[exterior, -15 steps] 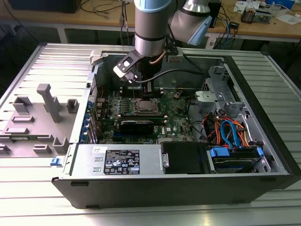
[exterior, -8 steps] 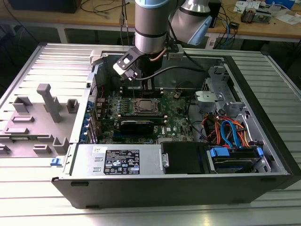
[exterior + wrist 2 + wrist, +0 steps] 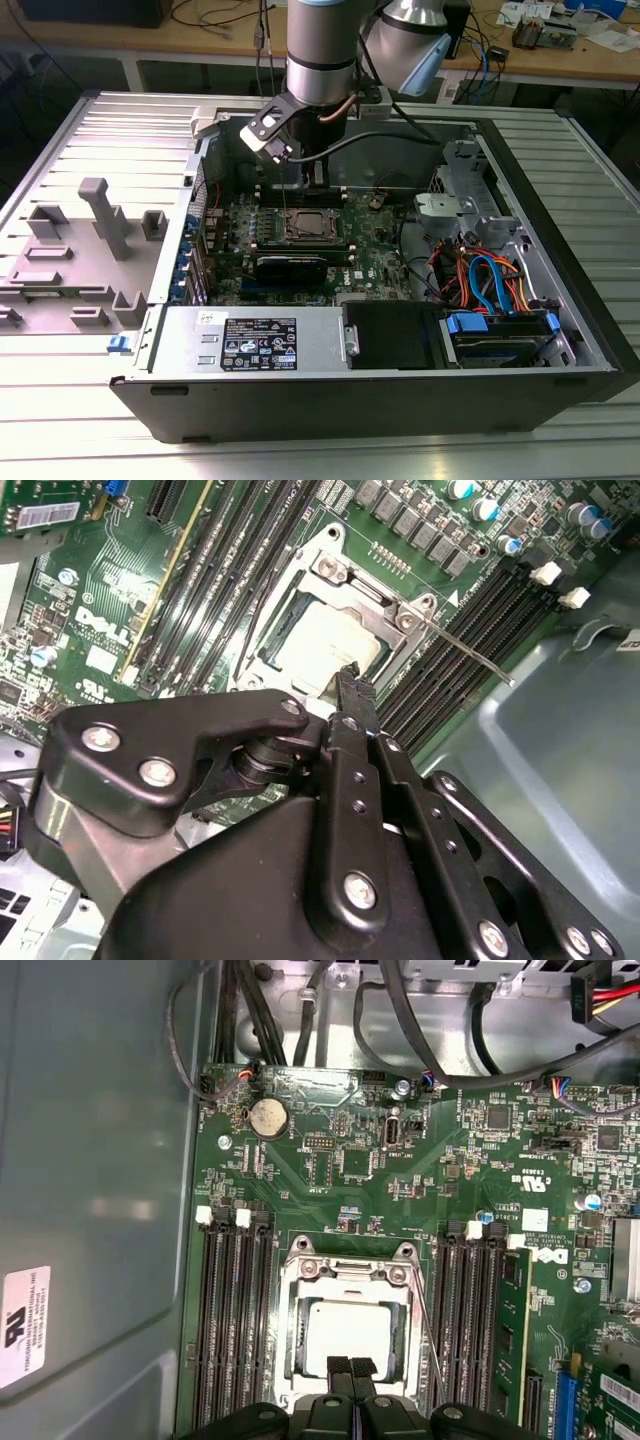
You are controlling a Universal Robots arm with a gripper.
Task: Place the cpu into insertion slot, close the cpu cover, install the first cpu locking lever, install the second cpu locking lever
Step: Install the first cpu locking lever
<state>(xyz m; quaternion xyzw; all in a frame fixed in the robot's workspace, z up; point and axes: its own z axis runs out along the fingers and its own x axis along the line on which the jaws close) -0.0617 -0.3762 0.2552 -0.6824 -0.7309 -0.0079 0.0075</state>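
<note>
My pincer point(image 3: 350, 1368) is closed and empty, its tips together over one edge of the cover point(image 3: 350, 1272). The cpu point(image 3: 347, 1335) lies seated in the cover's window. The lever point(image 3: 428, 1345) looks unlatched, so I'd push it down slowly with the closed tips. Memory slots point(image 3: 235, 1320) crowd both sides, leaving little sideways room.

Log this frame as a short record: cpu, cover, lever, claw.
cpu: seated, metal top showing through the cover's window
cpu cover: down flat over the cpu
locking lever: one thin wire lever sticks out over the memory slots, apparently unlatched
claw: shut, empty, tips by the cover's edge; contact unclear
setting: green motherboard in an open computer case
</note>
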